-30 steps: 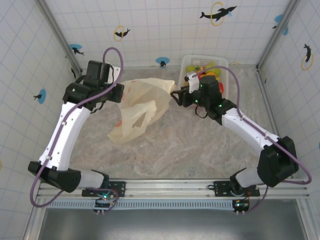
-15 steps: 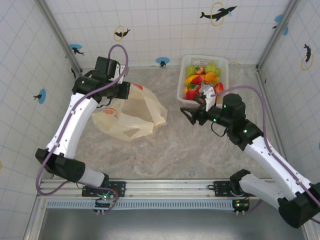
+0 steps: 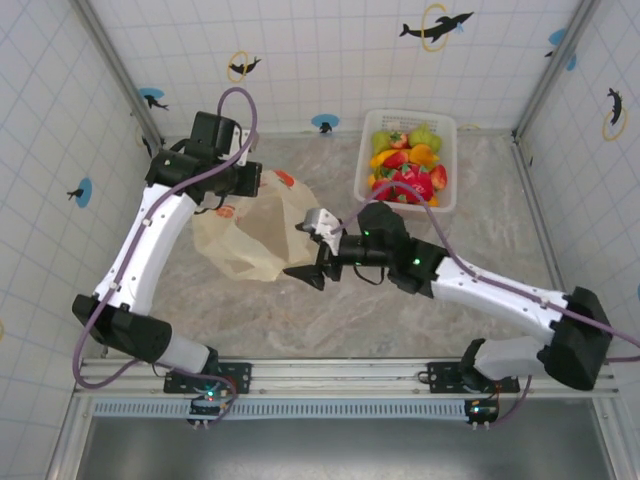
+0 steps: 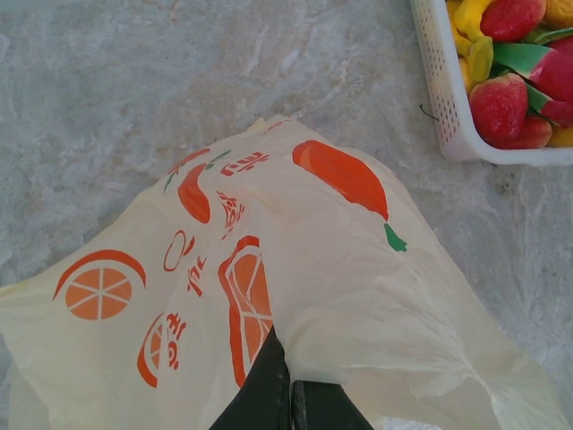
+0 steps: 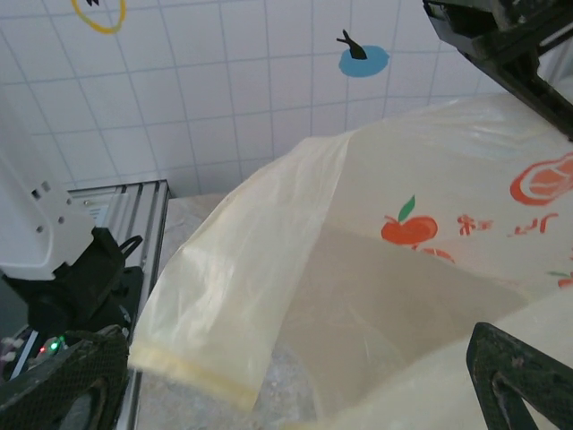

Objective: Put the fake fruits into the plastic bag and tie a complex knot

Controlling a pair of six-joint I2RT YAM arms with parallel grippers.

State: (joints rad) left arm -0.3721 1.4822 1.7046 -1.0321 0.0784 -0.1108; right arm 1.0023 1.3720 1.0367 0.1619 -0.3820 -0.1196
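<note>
On the far left half of the table (image 3: 330, 320), the plastic bag (image 3: 250, 240) sits slack and crumpled. Its cream-yellow skin is printed with orange slices and red fruit pictures. Nothing bulges inside it, and through the mouth in the right wrist view I see only bare film, so I judge it empty. The left gripper (image 3: 252, 186) has its fingers pinched together on the bag's far upper edge. In the left wrist view the film bunches right at those dark tips (image 4: 285, 394), lifting that side.

The right gripper (image 3: 312, 268) is at the bag's near right edge, jaws spread wide with nothing between them. Whether it touches the film I cannot tell. From its wrist camera one handle loop (image 5: 242, 296) hangs in front of the opening.

So, progress: very early. The bag is held up and partly opened, and that is all. Every fruit is yet to go in, and no knot exists, since the handles are loose and untwisted.

Over at the far right, well apart from the bag, the fake fruits (image 3: 405, 160) are heaped in the white basket (image 3: 408, 114).

Now the count! One bag, one basket, two grippers. For fruit I make out roughly nine or ten: about three strawberries, another red piece or two, two green, two yellow and one orange. They overlap, so an exact tally is not possible. Fruits in the bag: none that I can see.
</note>
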